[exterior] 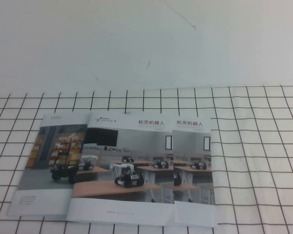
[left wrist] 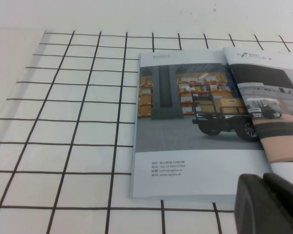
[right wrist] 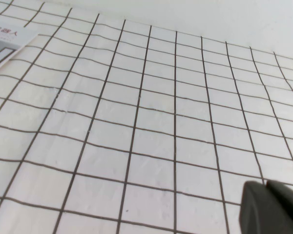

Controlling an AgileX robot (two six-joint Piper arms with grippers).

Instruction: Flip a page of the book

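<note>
Right pincer (right wrist: 271, 207): closed, hovering over bare cloth (right wrist: 151, 122).
Left pincer (left wrist: 268, 204): beside warehouse brochure (left wrist: 185, 122); it is closed.
Book (exterior: 124, 168): I'm aiming for the page (exterior: 136, 141) edge.

Cloth (exterior: 263, 146): white, black grid lines. Wall behind: plain off-white. Left brochure (exterior: 49, 165): grey floor photo, yellow-orange shelves, black vehicle. The book (exterior: 124, 165), middle: white title band with dark Chinese characters, classroom photo with tan desks, white lower strip. Twin brochure (exterior: 195, 165), right: same cover. Gripper fingers (left wrist: 268, 204) (right wrist: 271, 209): dark grey.
</note>
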